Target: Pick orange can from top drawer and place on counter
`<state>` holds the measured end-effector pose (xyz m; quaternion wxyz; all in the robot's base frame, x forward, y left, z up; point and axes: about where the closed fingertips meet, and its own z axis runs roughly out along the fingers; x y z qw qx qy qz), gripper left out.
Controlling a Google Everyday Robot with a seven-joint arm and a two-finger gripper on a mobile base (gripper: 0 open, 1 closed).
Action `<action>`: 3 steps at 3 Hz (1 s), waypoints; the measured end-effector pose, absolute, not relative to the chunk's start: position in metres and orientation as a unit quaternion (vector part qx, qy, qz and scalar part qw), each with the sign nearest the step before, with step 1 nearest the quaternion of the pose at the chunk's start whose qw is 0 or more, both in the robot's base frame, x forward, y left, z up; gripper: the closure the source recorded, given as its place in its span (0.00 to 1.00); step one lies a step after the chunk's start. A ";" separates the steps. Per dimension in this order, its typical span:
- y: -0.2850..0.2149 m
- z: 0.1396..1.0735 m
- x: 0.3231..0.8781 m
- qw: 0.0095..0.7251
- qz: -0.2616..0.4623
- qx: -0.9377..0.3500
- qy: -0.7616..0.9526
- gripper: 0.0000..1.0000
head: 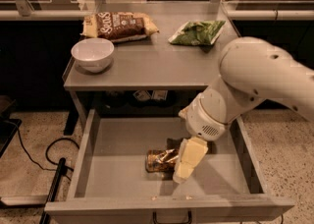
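Observation:
The orange can (pixel 158 160), shiny orange-brown and gold, lies on its side on the floor of the open top drawer (pixel 117 144), near the middle front. My gripper (pixel 188 161) hangs from the white arm (pixel 255 78) and reaches down into the drawer. It stands right at the can's right end and covers that end. The grey counter (pixel 157 66) is above and behind the drawer.
On the counter stand a white bowl (pixel 92 54) at the left, a brown snack bag (pixel 119 25) at the back and a green bag (pixel 197 32) at the back right. The drawer's dark pull handle (pixel 171 217) is at the bottom edge. A black cable (pixel 34 159) lies on the floor at the left.

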<state>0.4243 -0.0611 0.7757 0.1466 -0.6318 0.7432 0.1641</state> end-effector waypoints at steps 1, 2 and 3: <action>-0.058 0.746 0.428 0.154 0.171 -0.619 0.751 0.00; -0.055 0.726 0.437 0.164 0.170 -0.619 0.749 0.00; -0.056 0.715 0.451 0.178 0.167 -0.620 0.746 0.00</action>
